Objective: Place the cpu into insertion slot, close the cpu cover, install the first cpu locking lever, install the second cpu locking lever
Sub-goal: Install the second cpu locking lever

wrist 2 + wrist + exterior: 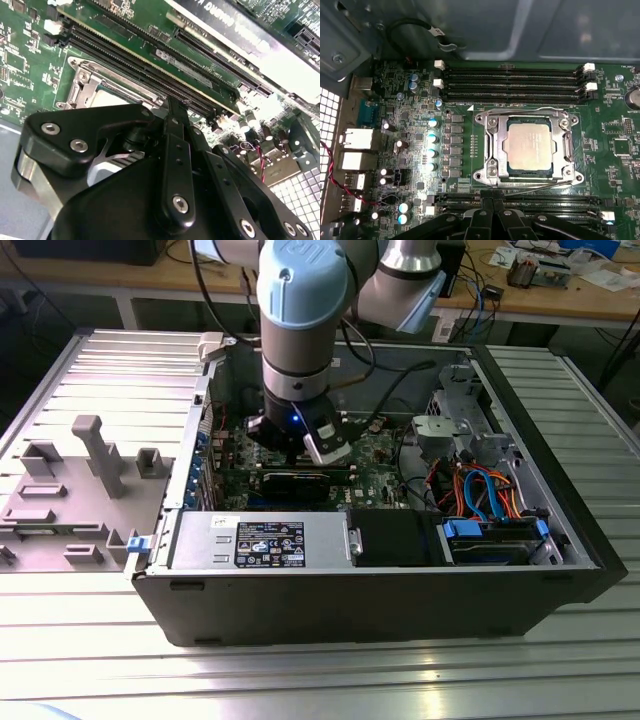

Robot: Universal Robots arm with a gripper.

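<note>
With the cpu [529,146] seated in the insertion slot [489,145] under the lowered cpu cover [567,145], the gripper [492,204], jaws pinched narrow and empty, should press the thin locking lever [530,188] squarely, avoiding the memory slots [512,80].

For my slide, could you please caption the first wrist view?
CPU seated in the insertion slot with the cpu cover closed over it, gripper at the socket's edge beside the memory slots.
</note>
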